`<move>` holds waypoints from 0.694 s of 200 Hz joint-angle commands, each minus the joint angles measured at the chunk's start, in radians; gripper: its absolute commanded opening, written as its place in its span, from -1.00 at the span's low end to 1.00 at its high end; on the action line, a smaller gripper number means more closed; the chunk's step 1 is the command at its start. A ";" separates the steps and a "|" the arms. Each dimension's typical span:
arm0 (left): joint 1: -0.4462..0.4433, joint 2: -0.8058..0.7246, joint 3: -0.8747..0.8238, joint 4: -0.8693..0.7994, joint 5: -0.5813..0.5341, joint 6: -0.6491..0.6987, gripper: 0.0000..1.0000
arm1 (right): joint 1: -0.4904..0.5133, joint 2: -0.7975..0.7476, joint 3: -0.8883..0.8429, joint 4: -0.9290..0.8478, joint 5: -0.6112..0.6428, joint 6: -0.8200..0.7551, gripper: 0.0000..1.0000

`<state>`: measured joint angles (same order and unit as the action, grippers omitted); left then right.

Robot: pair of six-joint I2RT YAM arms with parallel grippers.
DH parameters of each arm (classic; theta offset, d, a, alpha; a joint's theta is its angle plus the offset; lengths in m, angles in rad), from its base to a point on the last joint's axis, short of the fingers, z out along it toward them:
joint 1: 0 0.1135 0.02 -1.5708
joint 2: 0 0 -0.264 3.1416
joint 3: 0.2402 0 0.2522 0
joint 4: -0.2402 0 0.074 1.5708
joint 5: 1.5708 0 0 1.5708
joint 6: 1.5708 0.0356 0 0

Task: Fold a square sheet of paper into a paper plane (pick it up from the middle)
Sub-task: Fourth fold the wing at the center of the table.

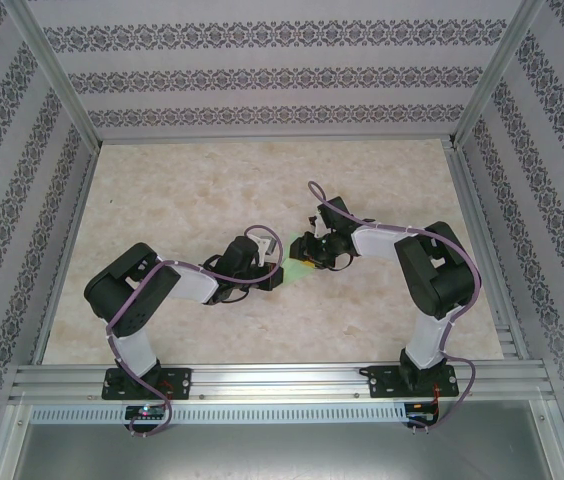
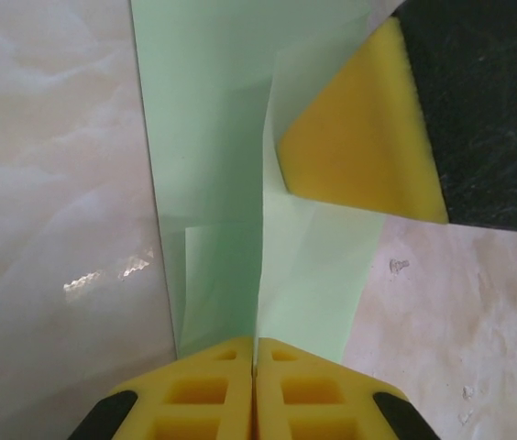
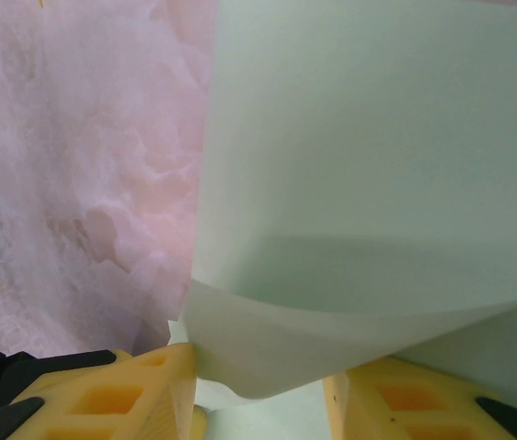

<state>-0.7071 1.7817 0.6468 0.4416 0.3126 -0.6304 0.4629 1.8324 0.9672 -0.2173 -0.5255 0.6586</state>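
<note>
There is one thin pale-green sheet of paper [image 2: 213,165] and one pale marble-patterned tabletop [image 1: 182,200]. Two black-and-white jointed robot arms are counted, the left arm [image 1: 152,290] and the right arm [image 1: 432,280], each on one black base plate [image 1: 147,382], so two plates. There are two grippers, the left gripper [image 2: 255,353] and the right gripper [image 3: 263,380], each with two yellow moulded fingers [image 3: 139,394], four altogether. Three walls of grey floral-patterned wallpaper [image 1: 262,70] are visible: one behind, one on either side.
</note>
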 commanded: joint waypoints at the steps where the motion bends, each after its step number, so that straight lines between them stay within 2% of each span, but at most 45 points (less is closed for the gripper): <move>1: 0.006 0.027 0.000 0.004 0.011 -0.039 -0.83 | -0.003 -0.015 -0.018 0.048 -0.012 -0.013 -0.16; 80: 0.009 0.012 -0.061 0.100 -0.028 -0.088 -0.84 | -0.011 -0.061 -0.067 0.092 -0.018 -0.005 -0.07; 139: 0.008 0.010 -0.066 0.101 -0.024 -0.092 -0.82 | -0.012 -0.039 -0.051 0.059 0.017 -0.005 -0.16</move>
<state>-0.7052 1.7817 0.5999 0.5381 0.2977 -0.7055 0.4622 1.7939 0.9188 -0.1562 -0.5323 0.6594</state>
